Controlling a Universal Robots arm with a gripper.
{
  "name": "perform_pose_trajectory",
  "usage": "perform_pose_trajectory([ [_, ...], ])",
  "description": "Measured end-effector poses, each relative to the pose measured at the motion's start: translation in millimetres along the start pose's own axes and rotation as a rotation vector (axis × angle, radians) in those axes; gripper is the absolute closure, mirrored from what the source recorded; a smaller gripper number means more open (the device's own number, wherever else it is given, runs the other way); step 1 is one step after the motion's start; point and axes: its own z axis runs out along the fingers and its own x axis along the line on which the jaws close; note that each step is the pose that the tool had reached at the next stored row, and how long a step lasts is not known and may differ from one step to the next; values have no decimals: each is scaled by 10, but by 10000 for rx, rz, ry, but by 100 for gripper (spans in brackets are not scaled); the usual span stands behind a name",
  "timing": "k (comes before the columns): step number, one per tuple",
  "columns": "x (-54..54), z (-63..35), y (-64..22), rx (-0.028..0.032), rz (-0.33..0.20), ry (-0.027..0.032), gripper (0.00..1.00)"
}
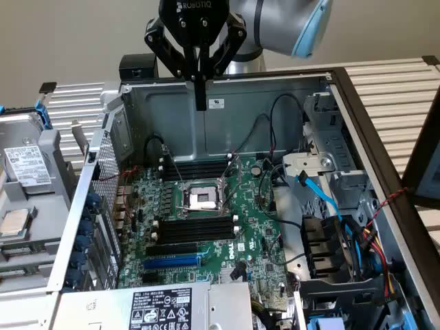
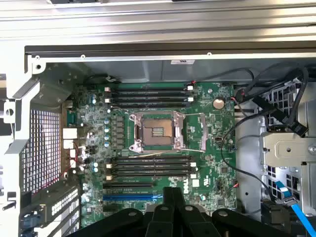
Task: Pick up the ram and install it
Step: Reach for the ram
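Note:
My gripper (image 1: 200, 103) hangs high over the open computer case, above its back wall, with its black fingers pressed together and pointing down; nothing shows between them. In the wrist view the shut gripper (image 2: 173, 191) is over the near part of the green motherboard (image 2: 212, 128). The motherboard (image 1: 254, 227) carries one bank of long black slots (image 1: 196, 168) behind the CPU socket (image 1: 201, 198) and another bank (image 1: 196, 230) in front of it. The wrist view shows these as the far slots (image 2: 150, 94) and near slots (image 2: 150, 165). The ram lies in the grey parts holder at the exterior view's left.
A grey parts holder (image 1: 27, 179) stands at the exterior view's left. A blue cable (image 1: 320, 192) and bundled wires (image 1: 344, 240) fill the case's right side. The power supply (image 1: 172, 306) sits at the front. The metal case walls (image 1: 275, 82) ring the board.

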Motion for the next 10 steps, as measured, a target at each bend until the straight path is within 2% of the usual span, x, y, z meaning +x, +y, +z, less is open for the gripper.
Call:
perform_pose_trajectory([
  [10,0,0,0,-1,0,-1,90],
])
